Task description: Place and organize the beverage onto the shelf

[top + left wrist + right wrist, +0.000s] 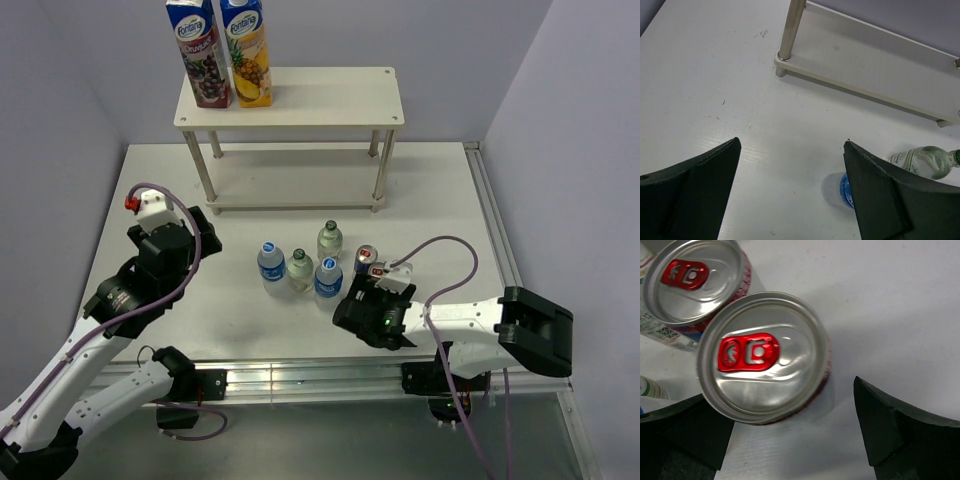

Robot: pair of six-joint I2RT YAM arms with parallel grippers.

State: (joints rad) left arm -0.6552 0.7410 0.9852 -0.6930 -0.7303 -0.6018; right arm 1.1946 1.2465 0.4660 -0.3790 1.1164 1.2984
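Fingers (890, 430) of the right gripper (782, 400) are spread wide around the nearer can (762, 357), which stands upright between them, close to the left-hand finger; contact cannot be told. A second can (695, 282) stands just behind it. The left gripper (792, 145) is also wide open and holds nothing, over the bare table (715, 75). A blue-capped bottle (842, 190) and a clear bottle (922, 161) stand beside one finger. Ahead, at the table's far side, stands the shelf (320, 98), with two juice cartons (205, 55) at its top board's left end.

Two cartons (200, 55), probably juice, upright atop white shelf (320, 95); bottles (271, 265), cans (762, 357) nearby.
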